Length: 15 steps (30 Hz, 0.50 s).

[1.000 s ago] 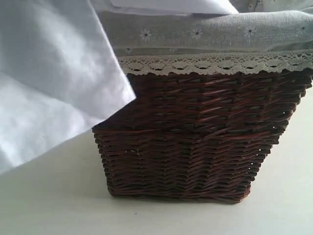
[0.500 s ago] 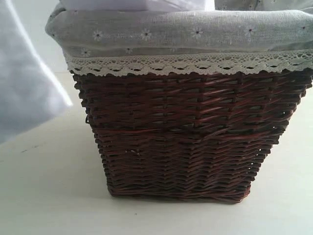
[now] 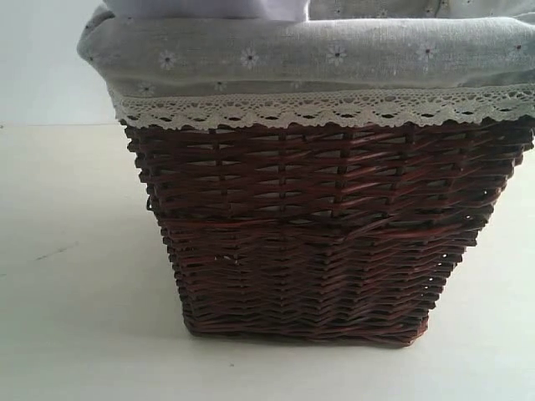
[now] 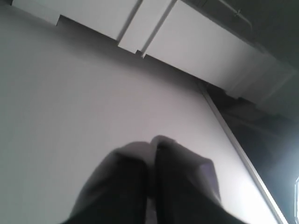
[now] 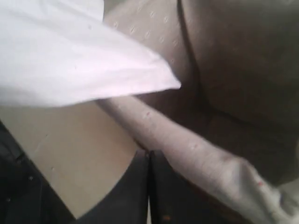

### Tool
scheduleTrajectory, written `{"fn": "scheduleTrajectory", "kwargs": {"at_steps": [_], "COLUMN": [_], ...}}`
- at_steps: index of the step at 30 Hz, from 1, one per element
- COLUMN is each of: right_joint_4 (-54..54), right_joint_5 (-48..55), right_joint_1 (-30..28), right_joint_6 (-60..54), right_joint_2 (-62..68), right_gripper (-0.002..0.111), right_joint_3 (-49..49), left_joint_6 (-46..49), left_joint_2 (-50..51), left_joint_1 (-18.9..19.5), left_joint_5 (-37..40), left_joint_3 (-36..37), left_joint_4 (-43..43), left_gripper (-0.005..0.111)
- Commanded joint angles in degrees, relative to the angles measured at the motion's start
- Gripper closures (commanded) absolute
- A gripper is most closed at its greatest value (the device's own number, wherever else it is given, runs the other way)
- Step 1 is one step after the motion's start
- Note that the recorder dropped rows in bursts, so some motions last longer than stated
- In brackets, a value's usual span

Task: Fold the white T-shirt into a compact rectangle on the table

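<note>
Reading the left jaws: pressed together, dark fingers flush along one seam; white cloth is caught between them and bunches up around the tips.
Right jaws: pressed together too, holding nothing, poised by the basket's rim just beside a white fold.
Task's thing: the white cotton T-shirt (image 5: 70, 60) shows only as plain white fabric. One fold hangs over the rim of the dark red-brown wicker basket (image 3: 318, 242), and a strip peeps above the grey flower-print cloth liner with lace trim (image 3: 334, 58). In the exterior view none of it lies on the pale beige worktop (image 3: 75, 317).
Step in hand, as I judge it: getting the shirt clear of the basket and down onto the worktop for spreading.
Doing it well: spread the right jaws first, pinch shirt only and not the liner beneath, then lift above the rim before moving sideways.
Edges: the liner's rim sits close to the right jaws; the lace could snag.
Open room: bare worktop lies left of and in front of the basket.
</note>
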Motion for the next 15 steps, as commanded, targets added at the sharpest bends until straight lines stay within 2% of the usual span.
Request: {"fn": "scheduleTrajectory", "kwargs": {"at_steps": [1, 6, 10, 15], "right_joint_4": [1.4, 1.17, -3.43, -2.73], "right_joint_5": [-0.1, -0.1, -0.1, -13.3], "right_joint_1": [3.64, 6.11, 6.11, 6.11], "right_joint_6": [-2.85, -7.63, -9.41, -11.24], "right_joint_2": [-1.2, 0.15, 4.09, 11.43], "right_gripper": [0.108, 0.108, 0.108, 0.108], "right_joint_3": [8.34, 16.0, 20.72, 22.04], "left_joint_6": [-0.02, -0.02, -0.02, -0.15], "left_joint_2": [0.64, 0.68, 0.68, 0.68], "left_joint_1": [-0.33, -0.33, -0.33, -0.33], "left_joint_5": [-2.46, -2.81, -2.95, -3.86], "left_joint_3": [-2.67, -3.92, -6.25, -8.11], "left_joint_4": [-0.43, -0.87, -0.91, -0.91], "left_gripper": [0.107, 0.107, 0.107, 0.107]}}
